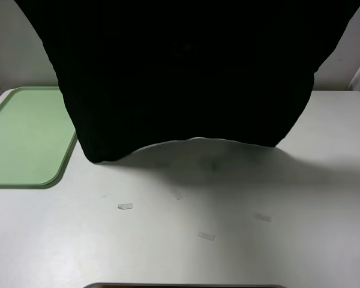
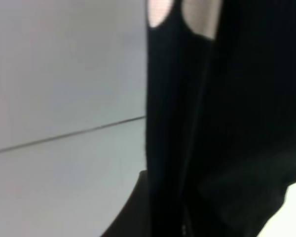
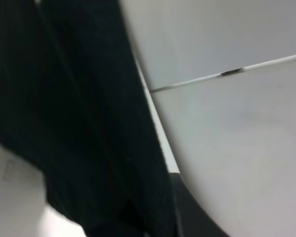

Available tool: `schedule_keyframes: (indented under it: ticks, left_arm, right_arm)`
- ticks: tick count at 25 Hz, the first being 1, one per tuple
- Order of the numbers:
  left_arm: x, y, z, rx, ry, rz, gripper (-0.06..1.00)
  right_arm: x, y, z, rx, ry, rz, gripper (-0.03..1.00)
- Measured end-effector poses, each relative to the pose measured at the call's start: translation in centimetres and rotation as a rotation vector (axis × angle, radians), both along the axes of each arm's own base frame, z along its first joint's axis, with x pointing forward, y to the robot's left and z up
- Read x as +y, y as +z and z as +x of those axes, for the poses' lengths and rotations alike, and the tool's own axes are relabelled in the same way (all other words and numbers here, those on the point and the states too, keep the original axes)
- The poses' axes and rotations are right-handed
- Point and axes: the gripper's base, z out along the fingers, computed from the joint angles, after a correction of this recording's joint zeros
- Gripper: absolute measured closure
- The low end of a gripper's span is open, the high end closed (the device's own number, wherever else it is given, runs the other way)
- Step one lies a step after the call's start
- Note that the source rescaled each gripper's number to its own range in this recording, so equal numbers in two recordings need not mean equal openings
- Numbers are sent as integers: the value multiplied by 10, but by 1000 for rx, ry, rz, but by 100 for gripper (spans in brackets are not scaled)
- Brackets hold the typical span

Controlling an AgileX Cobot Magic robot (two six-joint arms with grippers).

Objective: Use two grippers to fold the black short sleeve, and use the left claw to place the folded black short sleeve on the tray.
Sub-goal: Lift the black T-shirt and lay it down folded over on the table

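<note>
The black short sleeve [image 1: 186,72] hangs in the air, spread wide across the top of the exterior high view. Its lower hem sags just above the white table [image 1: 228,228]. Both grippers are out of sight in that view, above or behind the cloth. In the left wrist view the cloth [image 2: 227,123] hangs taut right by the camera, with a dark finger [image 2: 130,212] showing beside it. In the right wrist view the cloth [image 3: 79,123] hangs the same way beside a dark finger [image 3: 192,212]. Both grippers hold the shirt up by its upper edge. The green tray [image 1: 24,135] lies at the left.
Small clear tape strips [image 1: 125,206] [image 1: 206,236] lie on the table in front of the shirt. The tray's right rim is close to the shirt's lower left corner. A dark edge shows at the table's front [image 1: 186,285].
</note>
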Motion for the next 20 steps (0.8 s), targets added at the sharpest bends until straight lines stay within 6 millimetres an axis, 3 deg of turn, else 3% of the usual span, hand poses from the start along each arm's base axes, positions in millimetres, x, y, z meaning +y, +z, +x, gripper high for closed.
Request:
schedule_keyframes:
  ticks: [5, 14, 20]
  left_arm:
    - [-1, 6, -23, 30, -31, 20, 94]
    - [5, 27, -63, -19, -119, -37, 94]
    - [4, 33, -78, -20, -149, -103, 94]
  right_arm:
    - [-12, 7, -27, -11, 19, 54, 97]
    - [-35, -13, -75, 3, 45, 81, 97]
    - [-48, -6, -98, -43, 53, 124, 97]
